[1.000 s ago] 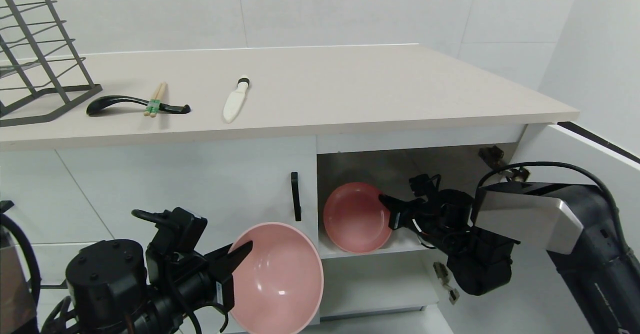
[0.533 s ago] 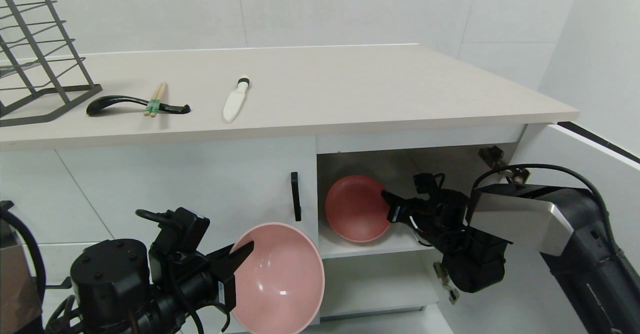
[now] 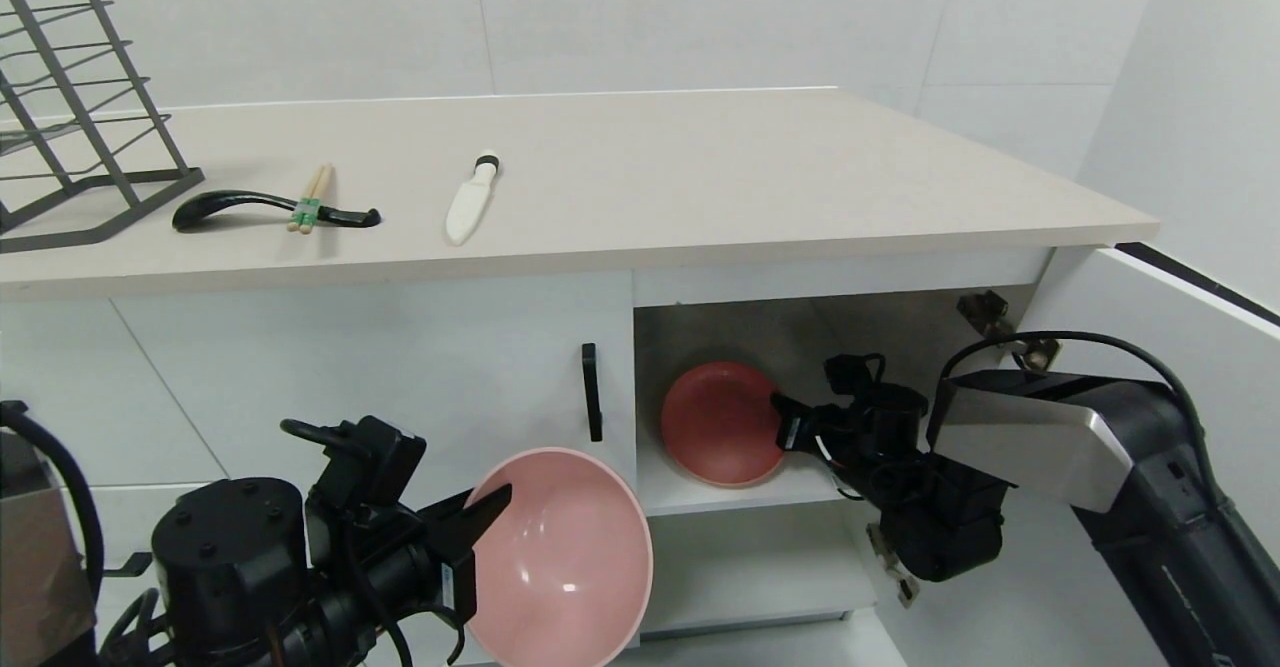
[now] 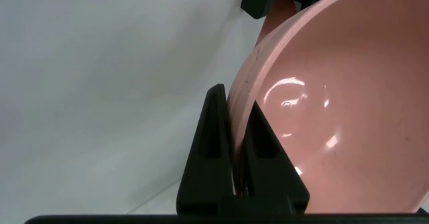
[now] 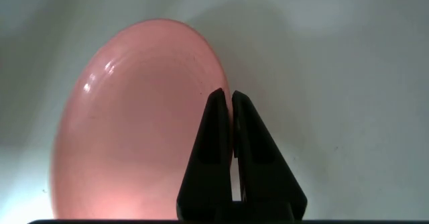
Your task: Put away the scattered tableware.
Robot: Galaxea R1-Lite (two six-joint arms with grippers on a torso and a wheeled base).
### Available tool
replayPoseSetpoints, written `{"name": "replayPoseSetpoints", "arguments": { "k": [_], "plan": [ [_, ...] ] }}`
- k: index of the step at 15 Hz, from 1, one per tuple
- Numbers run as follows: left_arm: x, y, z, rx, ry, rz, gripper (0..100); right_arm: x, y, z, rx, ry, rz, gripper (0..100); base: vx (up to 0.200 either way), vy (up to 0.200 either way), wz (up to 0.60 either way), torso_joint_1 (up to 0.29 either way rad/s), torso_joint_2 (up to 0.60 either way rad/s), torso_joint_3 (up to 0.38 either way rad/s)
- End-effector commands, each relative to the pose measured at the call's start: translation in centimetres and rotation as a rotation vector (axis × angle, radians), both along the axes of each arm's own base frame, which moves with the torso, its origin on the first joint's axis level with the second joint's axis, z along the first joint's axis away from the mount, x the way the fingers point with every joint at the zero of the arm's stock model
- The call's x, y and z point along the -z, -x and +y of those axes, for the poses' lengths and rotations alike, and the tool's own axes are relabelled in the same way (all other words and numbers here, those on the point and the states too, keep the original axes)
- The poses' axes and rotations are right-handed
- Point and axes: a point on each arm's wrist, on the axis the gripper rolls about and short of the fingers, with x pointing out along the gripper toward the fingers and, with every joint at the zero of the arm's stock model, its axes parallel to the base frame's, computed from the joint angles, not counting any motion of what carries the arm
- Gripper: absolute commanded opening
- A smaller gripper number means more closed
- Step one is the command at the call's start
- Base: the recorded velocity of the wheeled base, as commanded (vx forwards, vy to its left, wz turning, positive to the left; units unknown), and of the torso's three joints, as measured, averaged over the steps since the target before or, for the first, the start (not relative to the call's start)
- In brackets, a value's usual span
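Head view, lower right: my right claw (image 3: 779,419) pinches the plate (image 3: 715,427) on edge at the shelf (image 3: 810,494); released so, I fear it rolls out.

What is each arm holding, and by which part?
The left end effector pinches the pink bowl by its rim; the right end effector pinches the pink plate by its rim.

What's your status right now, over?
Left gripper shut on pink bowl, outside closed door. Right gripper shut on pink plate, tilted inside open cabinet. Spoon, chopsticks, knife on counter.
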Motion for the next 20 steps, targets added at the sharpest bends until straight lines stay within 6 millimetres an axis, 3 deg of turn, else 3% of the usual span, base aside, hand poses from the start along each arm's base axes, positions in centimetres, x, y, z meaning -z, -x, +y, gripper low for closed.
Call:
{"name": "replayPoseSetpoints", "arguments": {
  "k": [1,4,5,10,13,15,20],
  "plan": [
    [0.0,0.0,0.0,0.001,0.0,0.0,0,-0.1,-0.3,0.1,0.0,-0.002,-0.007,0,0.0,0.0,0.0,0.0,0.0,0.0],
    [0.0,0.0,0.0,0.001,0.001,-0.001,0,-0.2,-1.0,0.3,0.003,-0.009,-0.011,0,0.0,0.0,0.0,0.0,0.0,0.0],
    [0.0,-0.1,-0.1,0.001,0.002,-0.002,0,-0.1,-1.0,0.3,0.004,-0.014,-0.007,100,0.0,0.0,0.0,0.0,0.0,0.0],
    [-0.2,-0.6,-0.4,0.003,0.013,-0.021,0,-1.3,-1.8,-0.2,0.023,-0.04,-0.101,100,0.0,0.0,0.0,0.0,0.0,0.0],
    [-0.6,-1.0,-0.9,0.014,0.027,-0.043,0,-3.5,-0.8,-0.9,0.026,-0.016,-0.116,100,0.0,0.0,0.0,0.0,0.0,0.0],
    [-0.6,-0.8,-1.3,0.033,0.028,-0.046,0,-5.1,1.8,-1.3,-0.001,0.051,-0.095,100,0.0,0.0,0.0,0.0,0.0,0.0],
    [-0.8,-0.6,-2.2,0.083,-0.024,-0.102,0,-9.5,10.9,-1.6,-0.11,0.151,-0.036,100,0.0,0.0,0.0,0.0,0.0,0.0]
  ]
}}
